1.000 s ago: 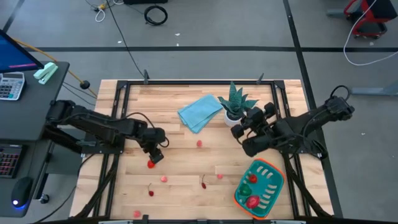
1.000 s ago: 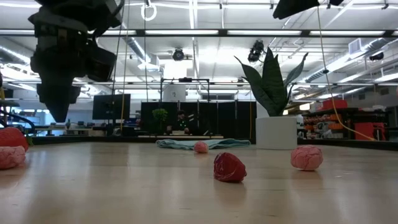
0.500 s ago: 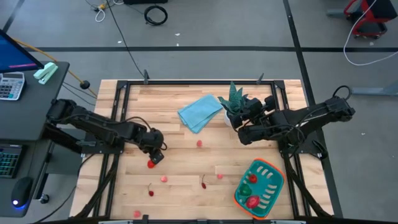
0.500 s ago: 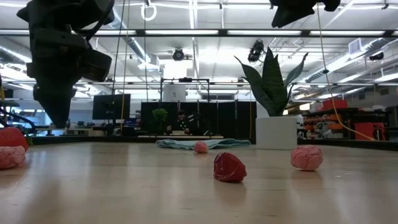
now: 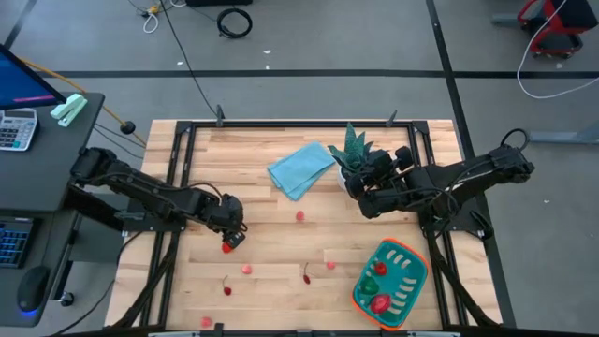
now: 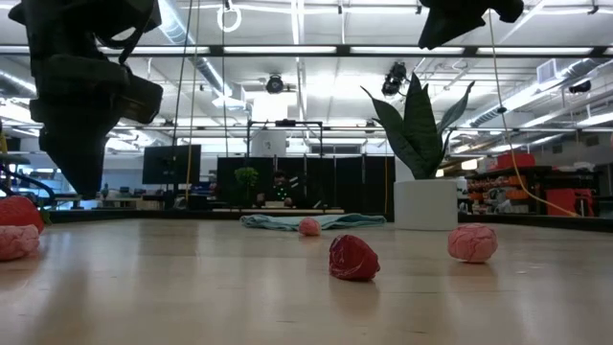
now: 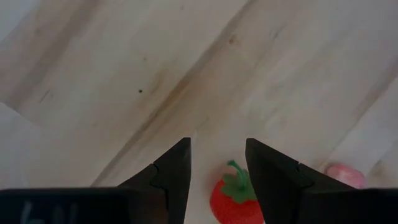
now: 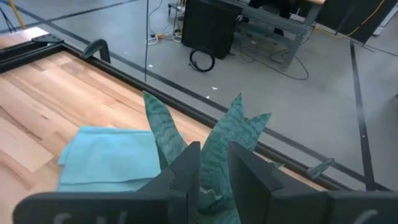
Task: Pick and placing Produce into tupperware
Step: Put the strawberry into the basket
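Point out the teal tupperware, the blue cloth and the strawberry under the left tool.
tupperware [image 5: 414, 265]: high view, orange rim.
blue cloth [image 5: 299, 168]: high view, middle of the fold.
strawberry [image 7: 234, 202]: left wrist view, red body.

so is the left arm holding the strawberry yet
No, in the left wrist view the open fingers stand apart above the strawberry, which lies on the table.

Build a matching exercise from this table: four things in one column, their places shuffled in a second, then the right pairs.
Things:
1. left claw
2. right claw
3. teal tupperware
4. blue cloth

Places:
A. beside the potted plant
B. near the table's front right corner
C. over a red strawberry
D. flat, left of the plant

Pairs: 1-C, 2-A, 3-B, 4-D
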